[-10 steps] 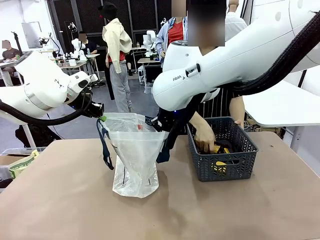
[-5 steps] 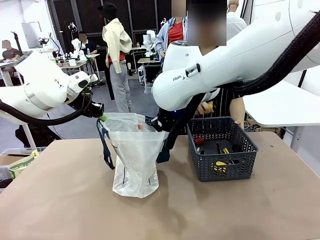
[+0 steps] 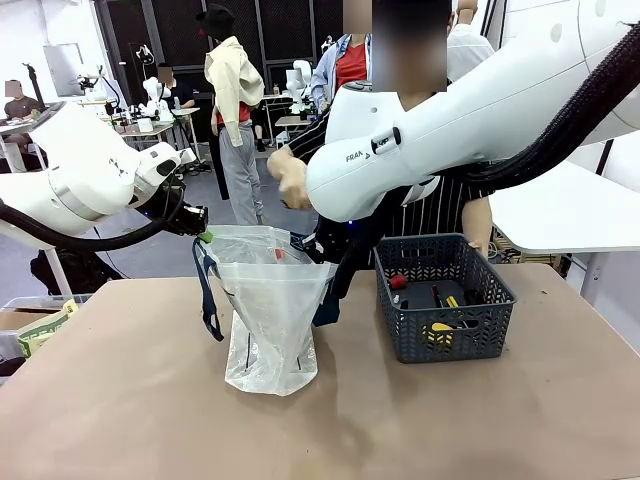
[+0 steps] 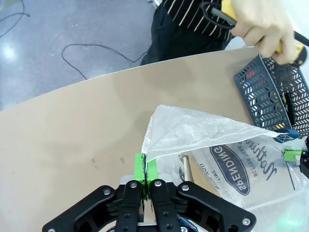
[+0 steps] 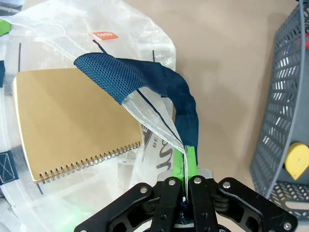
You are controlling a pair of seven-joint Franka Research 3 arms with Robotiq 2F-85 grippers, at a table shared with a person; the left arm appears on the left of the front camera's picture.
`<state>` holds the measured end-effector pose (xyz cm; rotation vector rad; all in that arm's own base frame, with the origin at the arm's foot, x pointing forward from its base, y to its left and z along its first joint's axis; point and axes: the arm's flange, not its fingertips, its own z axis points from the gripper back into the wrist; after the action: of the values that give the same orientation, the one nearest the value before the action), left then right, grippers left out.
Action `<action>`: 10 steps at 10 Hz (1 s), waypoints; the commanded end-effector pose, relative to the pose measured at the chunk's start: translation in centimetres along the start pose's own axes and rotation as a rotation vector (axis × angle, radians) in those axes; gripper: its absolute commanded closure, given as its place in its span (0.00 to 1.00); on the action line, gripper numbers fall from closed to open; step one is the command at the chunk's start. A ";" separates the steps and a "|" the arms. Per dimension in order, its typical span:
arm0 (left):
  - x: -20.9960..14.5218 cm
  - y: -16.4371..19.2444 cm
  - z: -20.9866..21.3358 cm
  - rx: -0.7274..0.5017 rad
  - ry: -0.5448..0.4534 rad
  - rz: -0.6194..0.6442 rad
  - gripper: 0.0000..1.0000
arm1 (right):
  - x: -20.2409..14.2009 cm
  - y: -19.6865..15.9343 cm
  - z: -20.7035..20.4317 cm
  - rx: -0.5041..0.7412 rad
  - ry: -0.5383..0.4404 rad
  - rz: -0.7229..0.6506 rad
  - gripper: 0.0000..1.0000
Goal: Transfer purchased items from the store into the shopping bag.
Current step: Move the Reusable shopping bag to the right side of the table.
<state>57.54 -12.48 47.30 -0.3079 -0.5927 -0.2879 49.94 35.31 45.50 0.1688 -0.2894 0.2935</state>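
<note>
Crinkly whitish plastic, mouth held wide: the shopping bag (image 3: 270, 330) stands on the table (image 3: 120, 400), left of centre. At its left rim the left gripper (image 4: 146, 170) is clamped tight, green pads pinching the thin film and nothing else. Down inside the bag a tan spiral notebook (image 5: 72, 125) lies flat against the wall. Above the bag's mouth is the person's hand (image 3: 292, 182), fist closed. In the left wrist view it grips a yellow-and-dark item (image 4: 292, 50). Over to the bag's right rim, the right gripper (image 5: 186, 162) is squeezed together on the plastic, just beside the navy strap handle (image 5: 159, 87). Further right, the dark grey basket (image 3: 500, 300) sits near the bag, with a red item (image 3: 398, 282) and a yellow-and-dark piece (image 3: 440, 330) inside it.
</note>
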 end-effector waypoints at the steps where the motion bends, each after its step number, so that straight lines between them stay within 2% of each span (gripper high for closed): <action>1: -0.2 0.2 0.5 0.000 -0.006 0.011 1.00 | -0.3 -0.4 0.1 0.001 0.003 -0.010 1.00; 10: -0.2 0.2 0.5 0.000 -0.006 0.011 1.00 | -0.3 -0.4 0.1 0.001 0.003 -0.010 1.00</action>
<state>57.54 -12.48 47.30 -0.3078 -0.5927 -0.2879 49.94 35.31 45.50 0.1688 -0.2894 0.2935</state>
